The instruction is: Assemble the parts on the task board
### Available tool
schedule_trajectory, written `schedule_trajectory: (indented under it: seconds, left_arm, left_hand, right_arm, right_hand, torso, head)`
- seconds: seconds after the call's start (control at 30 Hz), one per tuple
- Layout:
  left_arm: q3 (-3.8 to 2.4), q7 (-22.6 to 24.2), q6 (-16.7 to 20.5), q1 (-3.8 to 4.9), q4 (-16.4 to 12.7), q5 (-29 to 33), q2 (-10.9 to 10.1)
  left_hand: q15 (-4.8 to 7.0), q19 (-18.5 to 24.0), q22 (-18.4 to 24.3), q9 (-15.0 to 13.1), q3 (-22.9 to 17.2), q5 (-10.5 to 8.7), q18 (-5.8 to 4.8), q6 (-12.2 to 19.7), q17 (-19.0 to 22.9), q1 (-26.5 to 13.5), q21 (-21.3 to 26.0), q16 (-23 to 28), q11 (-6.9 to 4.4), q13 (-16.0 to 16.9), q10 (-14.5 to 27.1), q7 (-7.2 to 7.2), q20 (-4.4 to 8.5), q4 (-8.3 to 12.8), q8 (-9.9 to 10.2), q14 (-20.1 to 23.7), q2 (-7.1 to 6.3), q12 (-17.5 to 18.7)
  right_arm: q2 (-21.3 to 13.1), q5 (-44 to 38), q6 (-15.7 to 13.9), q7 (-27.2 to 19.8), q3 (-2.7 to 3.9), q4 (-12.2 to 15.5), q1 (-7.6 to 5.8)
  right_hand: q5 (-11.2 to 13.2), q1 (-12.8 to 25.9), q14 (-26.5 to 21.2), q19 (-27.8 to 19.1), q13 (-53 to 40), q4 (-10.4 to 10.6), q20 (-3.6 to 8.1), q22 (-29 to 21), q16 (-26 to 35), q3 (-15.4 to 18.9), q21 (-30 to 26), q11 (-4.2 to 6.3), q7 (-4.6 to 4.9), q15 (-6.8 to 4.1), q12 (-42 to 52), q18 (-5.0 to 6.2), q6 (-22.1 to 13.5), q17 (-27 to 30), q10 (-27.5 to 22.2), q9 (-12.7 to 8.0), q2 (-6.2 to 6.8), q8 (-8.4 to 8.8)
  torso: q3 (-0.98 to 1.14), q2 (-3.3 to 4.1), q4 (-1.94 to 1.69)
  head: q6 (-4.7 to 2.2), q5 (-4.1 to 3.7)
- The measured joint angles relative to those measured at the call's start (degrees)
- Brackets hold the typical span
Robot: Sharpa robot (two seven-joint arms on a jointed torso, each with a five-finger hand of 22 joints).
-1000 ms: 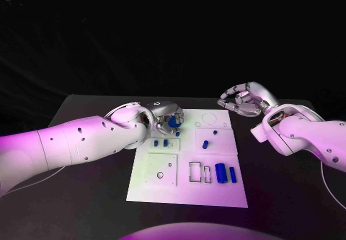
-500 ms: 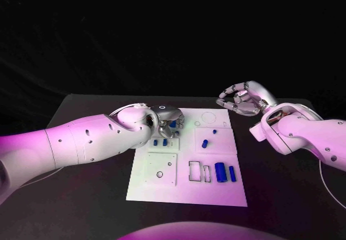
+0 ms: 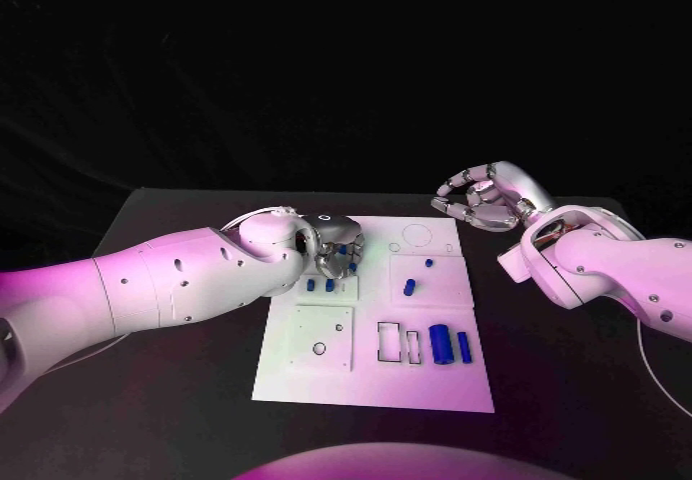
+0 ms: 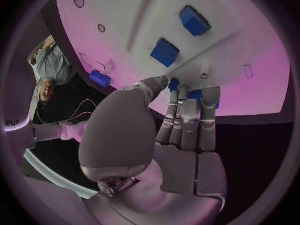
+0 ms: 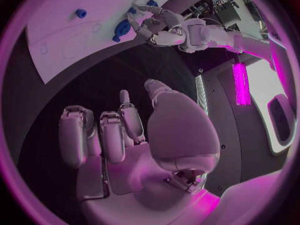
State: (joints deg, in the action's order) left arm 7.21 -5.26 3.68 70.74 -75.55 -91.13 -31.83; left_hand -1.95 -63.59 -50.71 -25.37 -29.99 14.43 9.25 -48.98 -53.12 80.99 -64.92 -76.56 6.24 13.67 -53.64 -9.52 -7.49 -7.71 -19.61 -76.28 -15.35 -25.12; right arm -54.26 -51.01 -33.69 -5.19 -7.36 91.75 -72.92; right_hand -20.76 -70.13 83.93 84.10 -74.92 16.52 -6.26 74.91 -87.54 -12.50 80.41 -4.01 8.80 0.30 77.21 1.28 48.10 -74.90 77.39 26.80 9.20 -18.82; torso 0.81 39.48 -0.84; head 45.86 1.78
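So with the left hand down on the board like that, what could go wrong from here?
The left hand has its fingers on a blue part at the task board far corner, so the grip may be poor and the part could slip. Two small blue parts stand right beside it and could get knocked.

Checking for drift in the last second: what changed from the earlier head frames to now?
The left hand turned over at the far left corner of the task board: a second ago a blue part showed between its fingers, and now blue still shows there, though whether it holds a part cannot be told. The right hand stayed curled above the table beyond the board's far right corner, holding nothing. The blue parts near the board's front kept their places.
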Motion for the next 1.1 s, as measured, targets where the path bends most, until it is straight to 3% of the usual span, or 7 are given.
schedule_trajectory:
  seconds: [0.4, 0.47, 0.67, 0.93, 1.0, 1.1]
  left_arm:
    - [-0.06, -0.32, 0.28, -0.05, 0.53, -0.02, 0.47]
    - [-0.06, -0.32, 0.36, -0.08, 0.60, 0.00, 0.52]
    - [-0.05, -0.24, 0.72, -0.18, 0.78, 0.23, 0.57]
    - [0.00, 0.14, 1.37, -0.28, 0.80, 0.96, 0.60]
    - [0.00, 0.39, 1.81, -0.29, 0.80, 1.22, 0.60]
    - [0.00, 0.76, 2.60, -0.30, 0.76, 1.63, 0.55]
  left_hand:
    - [0.21, -1.54, -2.34, 1.21, -2.12, 0.00, 0.00, -1.32, -0.40, 1.29, -1.76, -0.84, -0.31, -1.16, -2.72, 0.11, 0.31, 0.52, 0.97, -1.02, 1.28, 0.90]
    - [0.62, -2.06, -3.06, 1.32, -2.36, 0.00, -0.86, -1.87, -0.70, 1.28, -2.49, -1.24, -0.60, -1.33, -3.44, 0.23, 0.43, 0.77, 0.97, -1.44, 1.28, 1.01]
    - [1.32, -4.40, -6.06, 1.50, -3.15, -0.32, -0.86, -3.79, -1.60, 1.88, -4.80, -1.89, -1.29, -1.86, -6.18, 0.94, 0.72, 1.24, 0.97, -2.75, 1.88, 1.91]
    - [1.53, -4.71, -6.74, 1.61, -3.54, -0.32, -0.85, -4.68, -1.39, 1.56, -5.09, -1.89, -1.74, -2.47, -7.43, 1.26, 1.03, 1.32, 1.33, -2.96, 2.18, 3.20]
    - [1.86, -5.22, -7.43, 1.69, -3.96, -0.32, -1.65, -5.68, -1.34, 1.61, -5.85, -1.89, -1.83, -2.69, -8.57, 1.38, 1.29, 1.74, 1.34, -3.30, 2.22, 3.89]
    - [1.96, -5.74, -8.35, 1.69, -4.40, -0.33, -1.74, -6.78, -1.17, 1.70, -6.42, -1.89, -2.14, -2.99, -9.87, 1.46, 1.63, 2.19, 1.56, -3.54, 2.41, 4.92]
  right_arm:
    - [-0.01, -0.05, 0.00, -0.01, 0.00, 0.05, 0.00]
    - [0.00, -0.06, 0.00, -0.01, 0.00, 0.05, 0.00]
    - [0.02, -0.08, 0.01, -0.01, 0.00, 0.05, 0.00]
    - [0.03, -0.12, 0.01, -0.01, 0.00, 0.03, 0.00]
    - [0.03, -0.13, 0.01, -0.01, 0.00, 0.02, 0.00]
    - [0.03, -0.15, 0.01, 0.00, 0.00, 0.02, 0.00]
  right_hand:
    - [-0.09, 0.00, 0.00, 0.00, 0.01, 0.00, 0.00, -0.01, 0.00, 0.00, 0.00, 0.00, 0.00, 0.00, 0.00, 0.00, 0.00, 0.00, 0.00, -0.01, 0.00, 0.00]
    - [-0.23, 0.00, 0.00, 0.00, 0.01, 0.00, 0.00, -0.01, 0.00, 0.00, 0.00, 0.00, 0.00, 0.00, 0.00, 0.00, 0.00, 0.00, 0.00, -0.01, 0.00, 0.00]
    - [-0.22, 0.00, 0.00, 0.00, 0.01, 0.00, 0.00, 0.04, 0.00, 0.00, 0.00, 0.00, 0.00, 0.00, 0.00, 0.00, 0.00, 0.00, 0.00, -0.01, 0.00, 0.00]
    - [-0.22, 0.00, 0.00, 0.00, 0.01, 0.00, 0.00, 0.04, 0.00, 0.00, 0.00, 0.00, 0.00, 0.00, 0.00, 0.00, 0.00, 0.00, 0.00, -0.01, 0.00, 0.00]
    - [-0.22, 0.00, 0.00, 0.00, 0.01, 0.00, 0.00, 0.03, 0.00, 0.00, 0.00, 0.00, 0.00, 0.00, 0.00, 0.00, 0.00, 0.00, 0.00, -0.01, 0.00, 0.00]
    - [-0.22, 0.00, 0.00, 0.00, 0.01, 0.00, 0.00, 0.03, 0.00, 0.00, 0.00, 0.00, 0.00, 0.00, 0.00, 0.00, 0.00, 0.00, 0.00, -0.01, 0.00, 0.00]
  torso:
    - [-0.01, 0.02, 0.02]
    - [0.01, 0.01, 0.02]
    - [0.03, -0.03, 0.02]
    - [0.03, -0.05, 0.02]
    - [0.03, -0.05, 0.02]
    - [0.02, -0.06, 0.02]
  head:
    - [0.10, 0.01]
    - [0.14, 0.05]
    - [0.19, 0.09]
    - [0.20, 0.08]
    - [0.18, 0.09]
    - [0.12, 0.09]
